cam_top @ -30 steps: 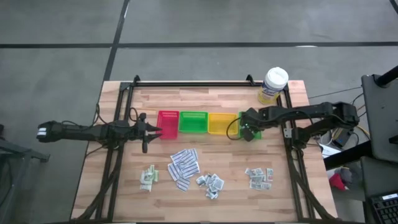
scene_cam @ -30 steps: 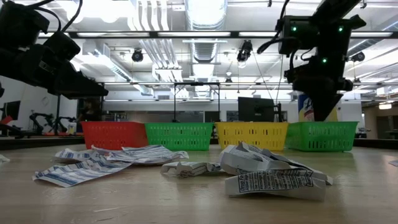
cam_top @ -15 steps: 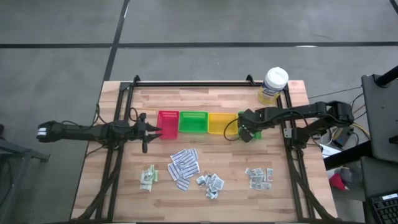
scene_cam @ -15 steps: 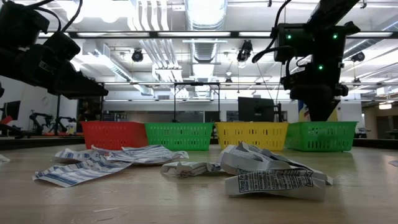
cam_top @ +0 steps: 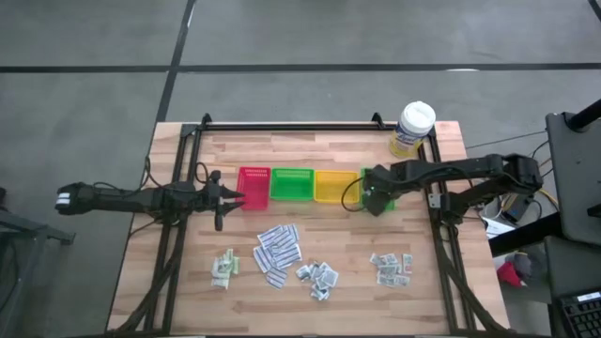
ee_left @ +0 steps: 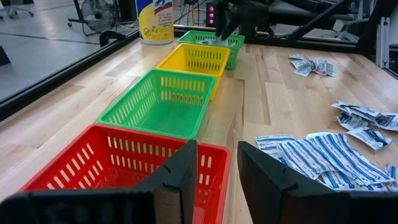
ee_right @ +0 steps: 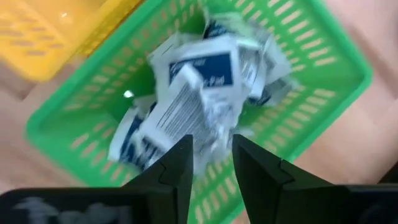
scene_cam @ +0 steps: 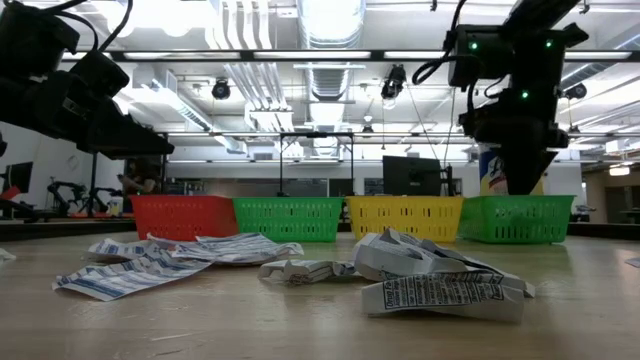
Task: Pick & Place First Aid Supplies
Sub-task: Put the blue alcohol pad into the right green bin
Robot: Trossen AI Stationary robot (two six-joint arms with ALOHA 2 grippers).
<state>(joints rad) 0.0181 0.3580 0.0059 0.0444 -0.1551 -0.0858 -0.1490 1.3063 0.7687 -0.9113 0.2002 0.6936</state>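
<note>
Fingers of right gripper (ee_right: 209,163) parted, holding nothing, above far green tray (ee_right: 323,68); inside, white packets (ee_right: 199,93) with dark blue print lie heaped. Left gripper (ee_left: 217,171), jaws apart, hangs over red tray (ee_left: 93,168). More packets (cam_top: 279,251) strewn across table (cam_top: 451,282).

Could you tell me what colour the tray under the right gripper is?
Green tray, clearest in the right wrist view.

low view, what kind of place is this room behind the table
Probably a robotics lab or workshop: exposed ceiling ducts and strip lights overhead, a dark monitor on a far bench, and another robot arm beyond the wooden table.
</note>
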